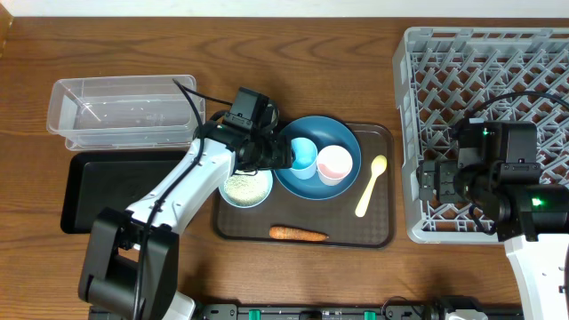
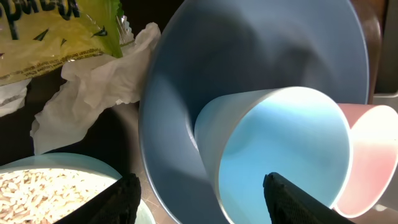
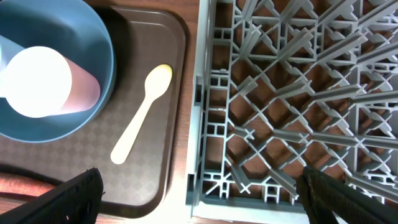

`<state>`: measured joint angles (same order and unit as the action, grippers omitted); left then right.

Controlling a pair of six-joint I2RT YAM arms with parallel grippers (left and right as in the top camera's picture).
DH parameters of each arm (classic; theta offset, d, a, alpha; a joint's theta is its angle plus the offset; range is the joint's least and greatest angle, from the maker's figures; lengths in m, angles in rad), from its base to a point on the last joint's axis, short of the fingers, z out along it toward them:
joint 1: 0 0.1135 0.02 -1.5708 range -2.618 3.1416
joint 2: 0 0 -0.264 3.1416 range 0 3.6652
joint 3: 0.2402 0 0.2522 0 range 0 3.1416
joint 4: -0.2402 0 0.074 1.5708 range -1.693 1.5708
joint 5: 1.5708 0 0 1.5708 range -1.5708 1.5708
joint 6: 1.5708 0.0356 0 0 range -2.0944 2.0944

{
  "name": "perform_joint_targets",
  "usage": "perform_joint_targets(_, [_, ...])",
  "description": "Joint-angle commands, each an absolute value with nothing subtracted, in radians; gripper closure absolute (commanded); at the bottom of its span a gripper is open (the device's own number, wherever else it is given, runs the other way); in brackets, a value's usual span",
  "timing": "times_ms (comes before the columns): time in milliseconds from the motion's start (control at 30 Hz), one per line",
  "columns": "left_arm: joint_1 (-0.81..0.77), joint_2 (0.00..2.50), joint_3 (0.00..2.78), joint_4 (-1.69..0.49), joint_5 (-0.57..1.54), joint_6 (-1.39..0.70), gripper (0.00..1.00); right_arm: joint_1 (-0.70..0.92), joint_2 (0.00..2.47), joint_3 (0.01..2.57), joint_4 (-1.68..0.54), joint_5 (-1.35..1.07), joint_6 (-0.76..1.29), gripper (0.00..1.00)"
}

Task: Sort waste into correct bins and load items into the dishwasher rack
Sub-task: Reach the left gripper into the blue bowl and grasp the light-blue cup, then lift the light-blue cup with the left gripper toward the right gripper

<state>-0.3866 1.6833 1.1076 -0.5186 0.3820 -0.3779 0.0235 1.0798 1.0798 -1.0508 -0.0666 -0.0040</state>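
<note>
The dark-blue bowl (image 1: pixel 333 132) sits on the brown tray and holds the light-blue cup (image 1: pixel 304 156) and the pink cup (image 1: pixel 334 163). My left gripper (image 1: pixel 281 153) is open at the bowl's left rim. In the left wrist view its fingers (image 2: pixel 202 202) straddle the bowl's rim (image 2: pixel 249 50) and the near wall of the light-blue cup (image 2: pixel 280 143). The yellow-green wrapper (image 2: pixel 56 31) and crumpled white paper (image 2: pixel 99 87) lie behind, hidden under the arm in the overhead view. The whitish bowl of rice bits (image 1: pixel 246 188), carrot (image 1: pixel 299 234) and spoon (image 1: pixel 371 185) are on the tray. My right gripper (image 3: pixel 199 199) is open and empty over the rack's (image 1: pixel 498 89) near-left corner.
The clear tub (image 1: pixel 124 111) stands at the back left with the black tray (image 1: pixel 116 191) in front of it. The brown serving tray (image 1: pixel 378 233) lies between them and the rack. The right wrist view shows the spoon (image 3: pixel 142 112), the pink cup (image 3: pixel 43 81) and the rack's pegs (image 3: pixel 298 93).
</note>
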Motion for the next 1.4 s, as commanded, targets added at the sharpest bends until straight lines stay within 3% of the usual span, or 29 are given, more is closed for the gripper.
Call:
perform_joint_targets(0, [-0.406,1.714,1.117,-0.517,0.37,-0.379,0.35,0.026,1.076,1.1,-1.051,-0.064,-0.001,0.01])
perform_joint_targets(600, [-0.427,1.72,1.117,-0.494,0.347,-0.375,0.85,0.026,1.076,1.1,-1.052,-0.064,-0.001,0.01])
perform_joint_targets(700, [-0.427,1.72,1.117,-0.513,0.313,-0.375,0.86,0.026,1.076,1.1,-1.054,-0.064,-0.001,0.01])
perform_joint_targets(833, [-0.42,1.717,1.117,-0.518,0.294,-0.339,0.94,0.026,1.076,1.1,-1.056,-0.064,-0.001,0.01])
perform_joint_targets(1233, [-0.252,1.477,1.121,-0.514,0.301,-0.335,0.94,0.026,1.076,1.1,-1.019,-0.064,0.014,0.01])
perform_joint_targets(1367, [-0.203,1.405,1.121,-0.511,0.434,-0.339,0.94,0.026,1.076,1.1,-0.936,-0.064,0.098,0.01])
